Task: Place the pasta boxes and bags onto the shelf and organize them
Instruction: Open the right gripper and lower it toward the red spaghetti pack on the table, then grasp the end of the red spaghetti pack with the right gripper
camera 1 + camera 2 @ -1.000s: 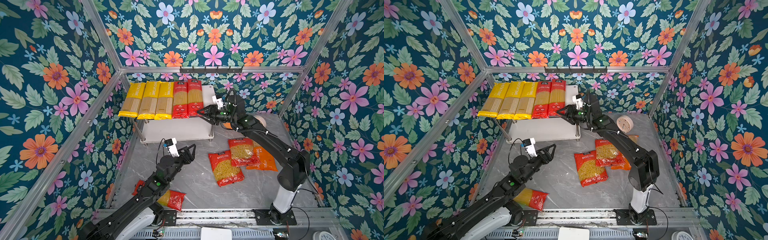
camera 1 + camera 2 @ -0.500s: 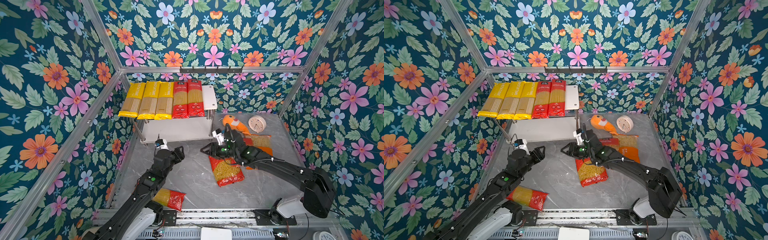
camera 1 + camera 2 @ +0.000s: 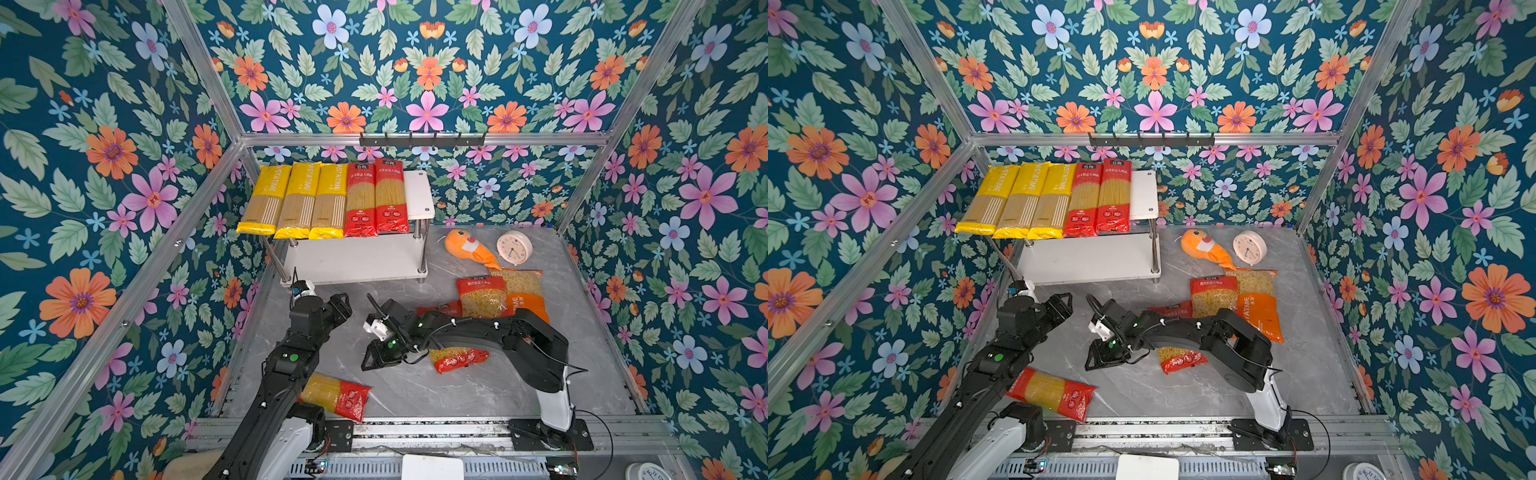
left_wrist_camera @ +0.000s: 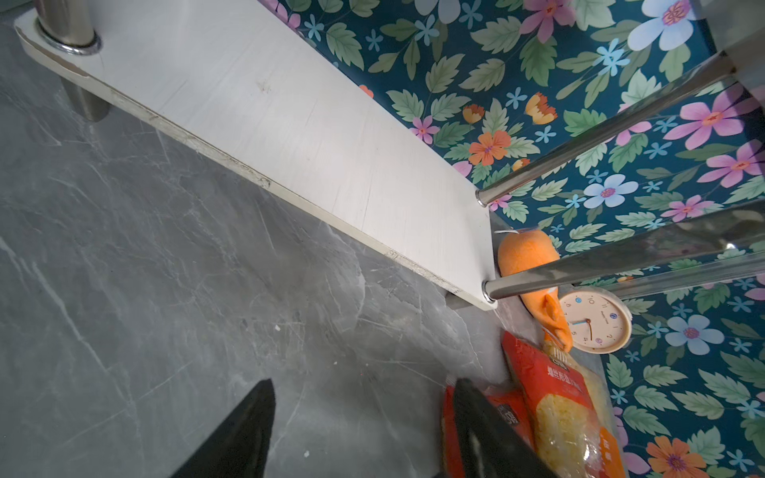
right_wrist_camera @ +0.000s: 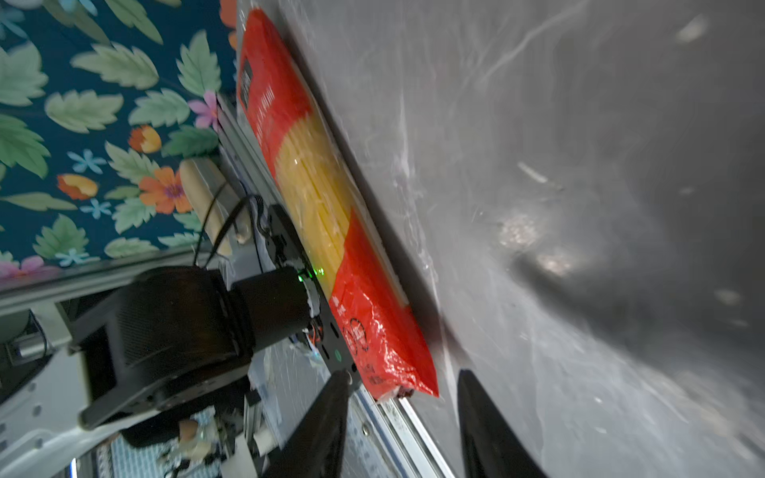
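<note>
- A white 2-tier shelf with chrome corner posts (image 3: 353, 259) stands at the back left of the grey marble-look tabletop (image 3: 436, 395); its lower board is bare.
- On the top board, 3 long yellow PASTATIME spaghetti packs (image 3: 300, 199) and 2 long red spaghetti packs (image 3: 361, 199) lie side by side, with their near ends overhanging the front edge.
- A 3rd long red spaghetti pack (image 3: 343, 398) lies flat near the table's front edge, partly under the left arm.
- Right of the shelf, a wide red short-pasta bag (image 3: 482, 296) overlaps an orange PASTATIME bag (image 3: 527, 301).
- A 2nd wide red bag (image 3: 459, 359) lies partly under the right arm.
- The left gripper (image 4: 363, 385) hovers over bare table in front of the lower board, fingers apart with nothing between them.
- The right gripper (image 5: 403, 374) is low over mid-table and points toward the 3rd pack's end, near it but not touching, fingers apart and empty.
- An orange plush fish (image 3: 465, 249) and a round cream clock (image 3: 514, 248) sit beside the shelf.
</note>
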